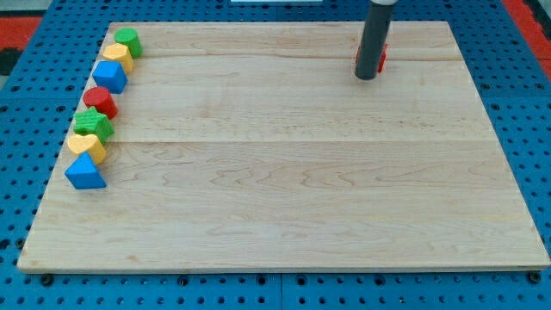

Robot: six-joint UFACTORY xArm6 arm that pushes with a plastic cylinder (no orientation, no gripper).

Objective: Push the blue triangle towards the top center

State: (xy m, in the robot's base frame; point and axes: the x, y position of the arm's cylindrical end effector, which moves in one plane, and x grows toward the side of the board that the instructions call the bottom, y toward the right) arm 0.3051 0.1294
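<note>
The blue triangle (84, 173) lies at the lower end of a column of blocks along the board's left edge, in the middle left of the frame. My tip (367, 77) is well apart from it, in the upper right of the frame near the board's top edge, with a wide stretch of bare wood between the two. There is no pincer on this arm, only a straight dark rod, so nothing is spread or pinched. Just behind the rod a red block (380, 56) shows, mostly hidden (its shape cannot be made out), and whether the tip touches it I cannot tell.

Counted down the left column: a green block (128, 40), a yellow block (117, 56), a blue cube (110, 77), a red cylinder (100, 102), a green star (93, 126), a yellow shape (88, 147), then the triangle. That makes two green, two yellow, two blue and two red in all.

The wooden board (284, 189) is open across its centre, bottom and right side; the column hugs the left edge, each block touching or just beside the next
</note>
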